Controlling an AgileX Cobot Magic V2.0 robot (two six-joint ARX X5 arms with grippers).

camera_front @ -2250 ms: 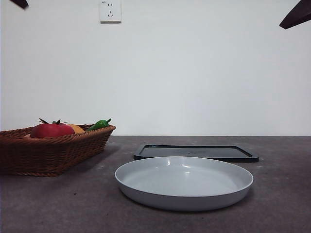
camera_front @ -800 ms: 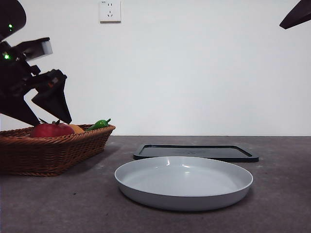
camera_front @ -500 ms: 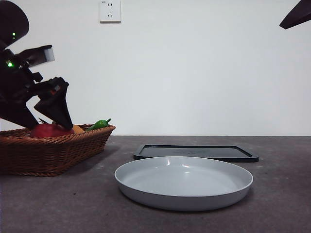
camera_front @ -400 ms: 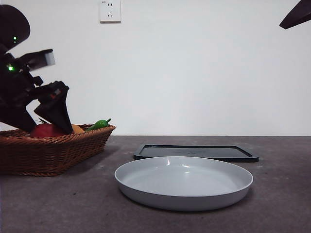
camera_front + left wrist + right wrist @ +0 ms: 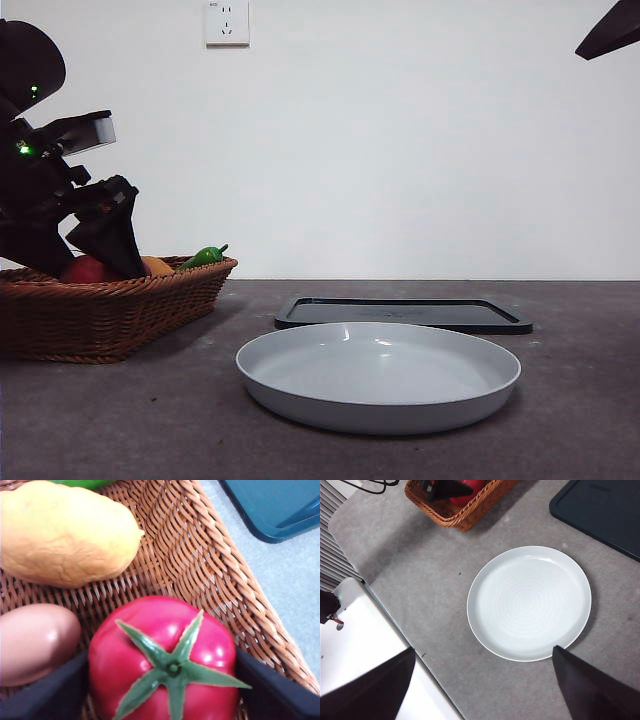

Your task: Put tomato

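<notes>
Left end effector [image 5: 162, 680] sits spread around the tomato [image 5: 162, 660] in the basket [image 5: 100, 315] at far left, jaws flanking it without clearly pinching. A shallow grip could let the glossy fruit slip, or nudge the neighbouring egg [image 5: 35, 640]. Rightward, the plate [image 5: 378, 375] offers open room; the right end effector [image 5: 480, 690] waits spread overhead.

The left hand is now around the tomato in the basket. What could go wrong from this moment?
1. The left hand has one jaw on each side of the tomato, which looks glossy and round, so it might slip out when lifted.
2. A pale egg-like thing lies right beside one jaw and could get pushed or pinched.
3. The other jaw sits near the basket wall, so it may catch on the weave.
</notes>
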